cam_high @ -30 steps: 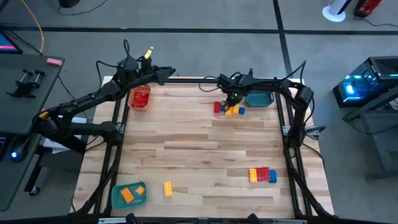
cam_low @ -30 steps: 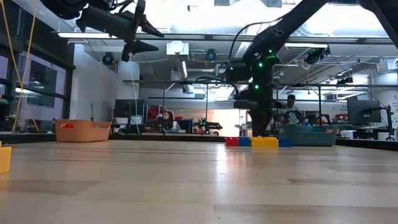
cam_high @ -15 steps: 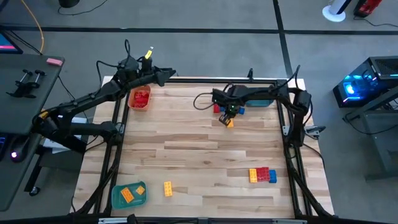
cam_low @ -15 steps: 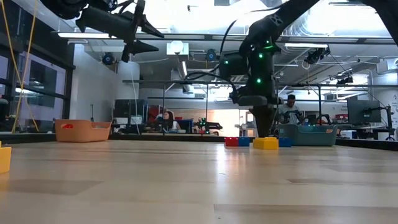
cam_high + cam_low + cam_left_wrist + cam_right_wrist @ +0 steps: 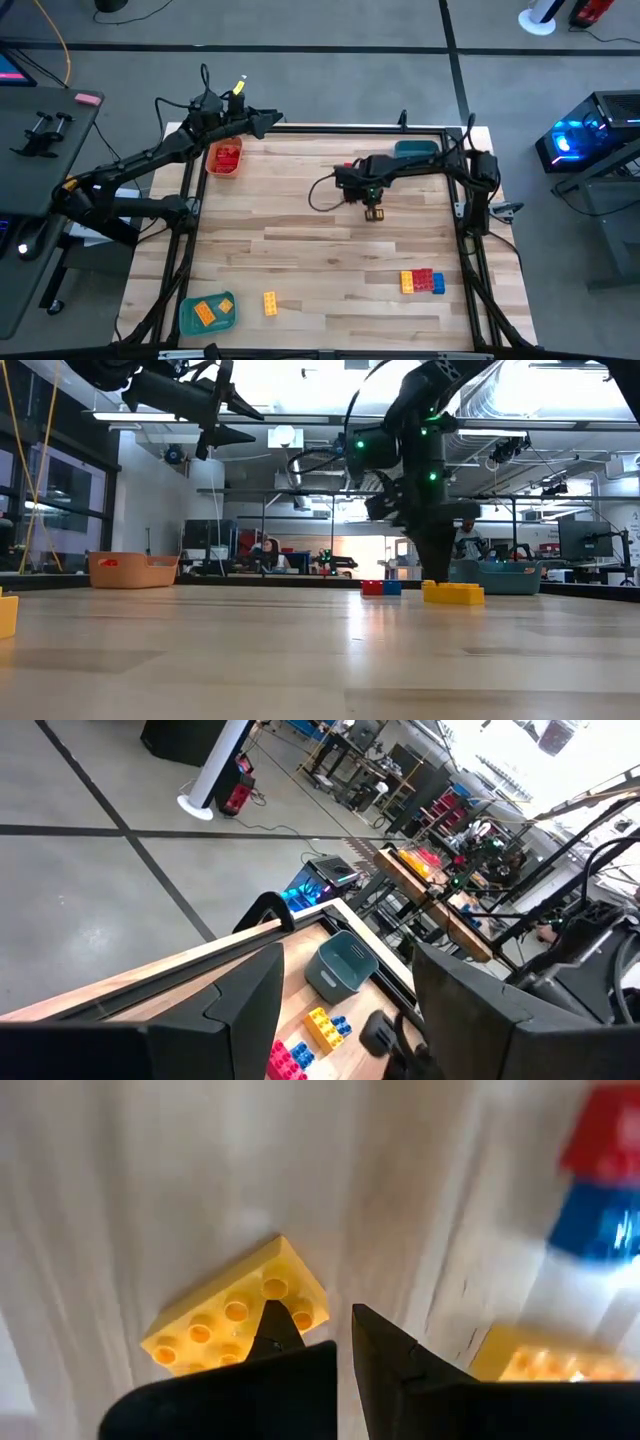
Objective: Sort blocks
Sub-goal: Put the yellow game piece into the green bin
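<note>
**A robotics lab on an open workshop floor**

The wooden table (image 5: 320, 240) sits in a black metal frame on grey concrete marked with dark lines. Around it stand a glowing computer case (image 5: 585, 135), cables and a monitor (image 5: 585, 540). Behind, benches of equipment run under ceiling ducts, and a seated person (image 5: 268, 552) works there.

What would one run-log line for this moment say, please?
task: sort blocks | right gripper: shut, tips at yellow block on table, dragging it from the red and blue blocks | left gripper: open, above orange tray
</note>
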Action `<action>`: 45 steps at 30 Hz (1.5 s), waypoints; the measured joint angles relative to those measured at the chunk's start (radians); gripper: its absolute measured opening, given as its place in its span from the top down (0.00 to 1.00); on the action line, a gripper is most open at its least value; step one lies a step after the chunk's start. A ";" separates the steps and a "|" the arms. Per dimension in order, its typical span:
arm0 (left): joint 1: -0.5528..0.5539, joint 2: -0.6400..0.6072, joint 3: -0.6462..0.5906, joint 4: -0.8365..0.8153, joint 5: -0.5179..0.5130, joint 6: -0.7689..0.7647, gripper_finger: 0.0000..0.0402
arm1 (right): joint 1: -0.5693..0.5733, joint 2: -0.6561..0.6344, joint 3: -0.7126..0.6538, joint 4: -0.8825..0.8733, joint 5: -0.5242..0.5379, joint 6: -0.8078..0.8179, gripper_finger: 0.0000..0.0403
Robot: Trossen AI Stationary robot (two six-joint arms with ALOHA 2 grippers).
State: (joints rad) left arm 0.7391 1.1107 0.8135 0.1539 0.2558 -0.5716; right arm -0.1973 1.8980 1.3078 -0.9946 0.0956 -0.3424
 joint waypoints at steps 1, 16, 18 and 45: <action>0.000 0.000 0.000 0.000 0.000 0.000 0.49 | 0.008 0.000 0.006 0.000 0.000 -0.057 1.00; 0.000 0.000 0.000 0.000 0.003 0.028 0.49 | 0.028 -0.087 0.112 -0.182 -0.055 0.288 1.00; 0.000 0.000 0.000 0.000 0.007 0.025 0.49 | 0.028 -0.121 0.066 -0.202 -0.073 0.414 1.00; 0.000 0.000 0.000 0.000 0.069 -0.003 0.49 | -0.075 -0.170 -0.079 -0.073 -0.227 0.815 0.35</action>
State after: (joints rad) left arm 0.7387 1.1107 0.8131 0.1543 0.3244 -0.5751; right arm -0.2722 1.7279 1.2289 -1.0680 -0.1318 0.4729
